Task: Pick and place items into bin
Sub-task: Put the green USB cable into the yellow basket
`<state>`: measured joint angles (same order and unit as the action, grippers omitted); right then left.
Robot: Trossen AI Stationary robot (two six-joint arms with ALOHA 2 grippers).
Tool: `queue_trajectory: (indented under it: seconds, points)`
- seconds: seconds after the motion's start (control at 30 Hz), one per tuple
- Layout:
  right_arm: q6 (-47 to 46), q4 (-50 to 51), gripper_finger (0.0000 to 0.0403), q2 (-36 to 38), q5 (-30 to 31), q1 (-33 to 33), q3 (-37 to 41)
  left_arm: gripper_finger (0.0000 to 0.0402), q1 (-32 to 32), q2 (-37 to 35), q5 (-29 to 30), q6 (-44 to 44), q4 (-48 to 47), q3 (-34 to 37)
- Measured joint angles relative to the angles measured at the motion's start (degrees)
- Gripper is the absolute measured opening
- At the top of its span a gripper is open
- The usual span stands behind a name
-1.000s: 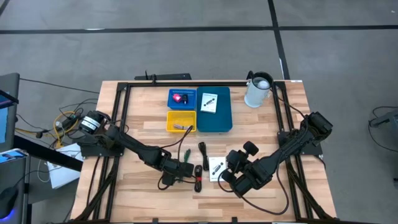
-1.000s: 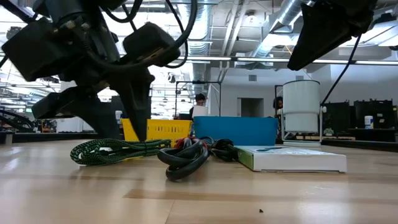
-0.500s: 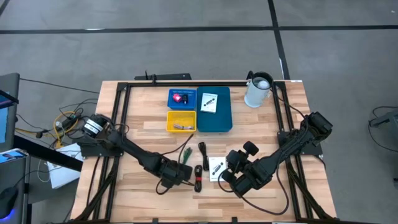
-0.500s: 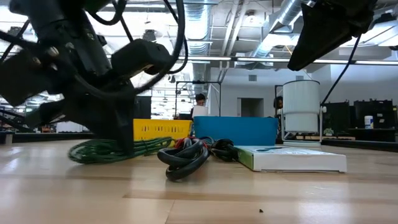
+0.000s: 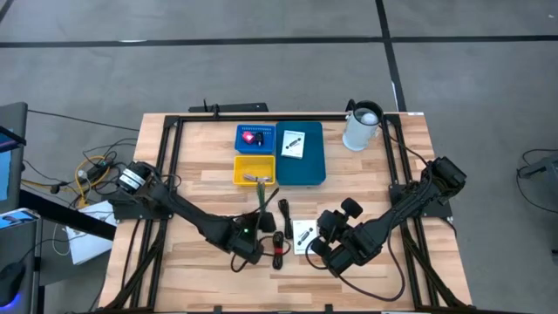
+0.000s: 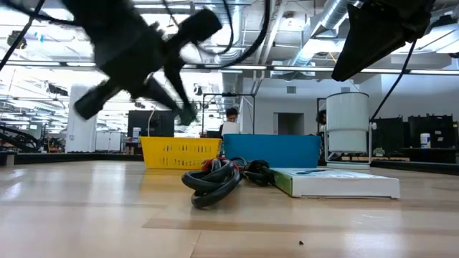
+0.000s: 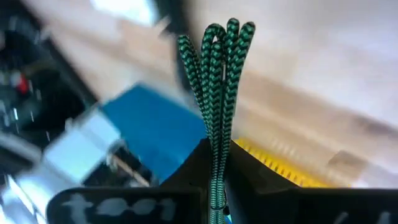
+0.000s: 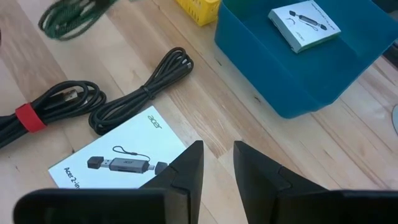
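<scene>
green-and-black braided cable, folded into a tight bundle, sits clamped between the left hand's fingers, with its looped end sticking out in front, so it can travel as one compact piece rather than trailing. in the high view that hand is over the middle of the wooden counter, just near of the yellow bin, and the low view shows it lifted clear of the boards; my judgement is that the cable is meant for that bin or the blue bin to its right, where a white packet already lies.

still waiting on the counter are a black cable with a red tie, a second black cable and a white printed card, clustered near the right hand. that hand hovers high over the card, fingers parted and holding nothing, seemingly parked until the left arm finishes.

a white jug stands at the far right corner.
</scene>
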<state>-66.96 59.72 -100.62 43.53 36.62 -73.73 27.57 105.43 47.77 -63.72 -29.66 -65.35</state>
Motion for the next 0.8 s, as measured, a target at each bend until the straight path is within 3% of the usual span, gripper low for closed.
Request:
queue_trajectory:
  seconds: [0.17,0.33,0.53,0.63,0.8]
  points:
    - [0.02,0.00,0.0082,0.00,0.00,0.00,0.00,0.0004,-2.69,-0.07,9.06,11.85,-12.88,-7.77]
    - [0.00,0.00,0.0082,0.01,0.00,0.02,0.00,0.0004,-8.74,-0.14,11.42,29.06,-28.57,-14.30]
    - [0.00,-0.02,0.0082,0.00,-0.02,0.00,0.00,0.0007,-17.18,-0.20,4.73,40.95,-35.42,-15.42]
    - [0.00,-0.02,0.0082,0.01,-0.02,0.00,0.00,0.0007,-20.80,-0.20,-0.82,42.62,-34.72,-15.44]
    - [0.00,-0.04,0.0082,0.00,-0.02,0.00,0.00,0.0006,-25.39,-0.20,-3.61,41.96,-32.32,-15.45]
